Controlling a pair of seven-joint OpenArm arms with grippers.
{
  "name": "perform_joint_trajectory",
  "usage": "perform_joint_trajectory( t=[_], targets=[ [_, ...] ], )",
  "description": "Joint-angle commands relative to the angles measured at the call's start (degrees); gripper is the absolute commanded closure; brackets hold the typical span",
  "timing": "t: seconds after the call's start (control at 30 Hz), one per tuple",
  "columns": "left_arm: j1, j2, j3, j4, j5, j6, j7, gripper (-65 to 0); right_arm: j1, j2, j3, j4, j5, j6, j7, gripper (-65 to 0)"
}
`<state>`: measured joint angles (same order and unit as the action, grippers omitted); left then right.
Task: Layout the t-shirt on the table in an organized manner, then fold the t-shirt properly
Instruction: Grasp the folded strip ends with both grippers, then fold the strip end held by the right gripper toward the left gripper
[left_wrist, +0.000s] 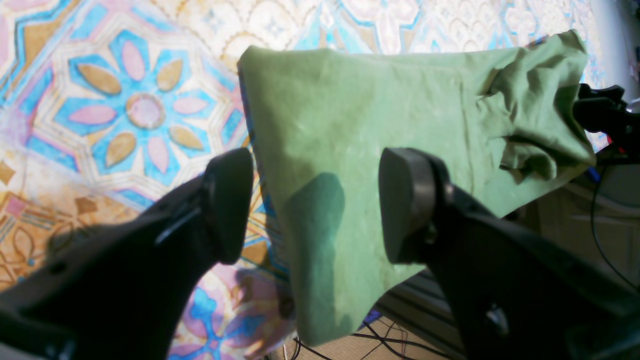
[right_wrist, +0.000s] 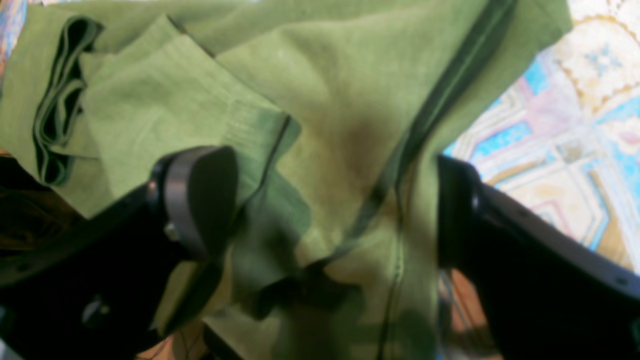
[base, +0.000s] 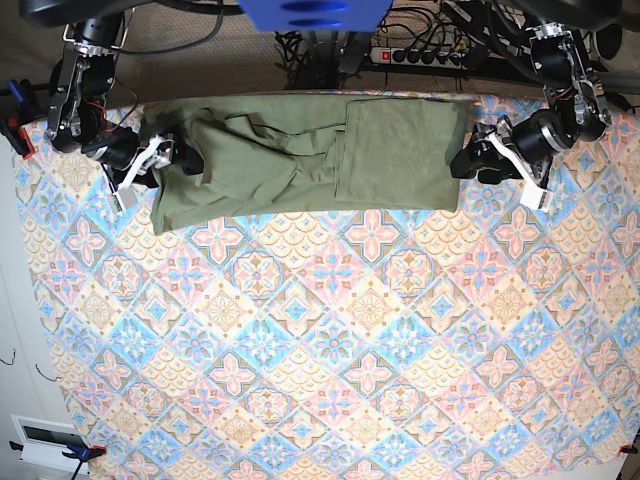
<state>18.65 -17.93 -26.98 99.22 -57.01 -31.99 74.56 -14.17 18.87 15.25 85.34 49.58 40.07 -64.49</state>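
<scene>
The olive-green t-shirt lies stretched sideways along the far edge of the table, bunched and creased at its left end, with a folded panel on its right. My left gripper is open at the shirt's right edge. In the left wrist view its fingers straddle the edge of the t-shirt, part of which hangs past the table's edge. My right gripper is open over the crumpled left end. In the right wrist view its jaws stand wide apart, with folds of the t-shirt between them.
A power strip and loose cables lie on the floor to the left of the table. A red clamp grips the cloth at the left edge. The patterned tabletop spreads out in front of the shirt.
</scene>
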Motion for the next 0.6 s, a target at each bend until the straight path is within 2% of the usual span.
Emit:
perform_joint_trajectory(
  t=[0.0, 0.17, 0.23, 0.37, 0.57],
  targets=[
    [-0.4, -0.7, -0.3, 1.0, -1.3, -0.4, -0.8, -38.7, -0.6, 0.3, -0.8, 0.2, -0.8, -0.1, -2.3, -54.2],
    [-0.7, -0.7, -0.3, 1.0, -1.4, -0.4, -0.8, -38.7, -1.1, 0.2, -4.0, 0.2, -0.7, -0.1, -2.3, -54.2],
    [-1.3, -0.7, -0.3, 1.0, -1.4, -0.4, -0.8, -38.7, -1.1, 0.2, -4.8, 0.2, -0.7, -0.1, -2.2, -51.1],
    [-1.4, -0.7, -0.4, 1.0, -1.4, -0.4, -0.8, -38.7, -0.8, 0.2, -4.7, 0.2, -0.9, -0.1, -2.2, -35.6],
    [-1.7, -0.7, -0.5, 1.0, -1.4, -0.4, -0.8, -38.7, 2.0, 0.2, -3.3, 0.1, -1.0, -0.1, -2.1, -0.2]
  ],
)
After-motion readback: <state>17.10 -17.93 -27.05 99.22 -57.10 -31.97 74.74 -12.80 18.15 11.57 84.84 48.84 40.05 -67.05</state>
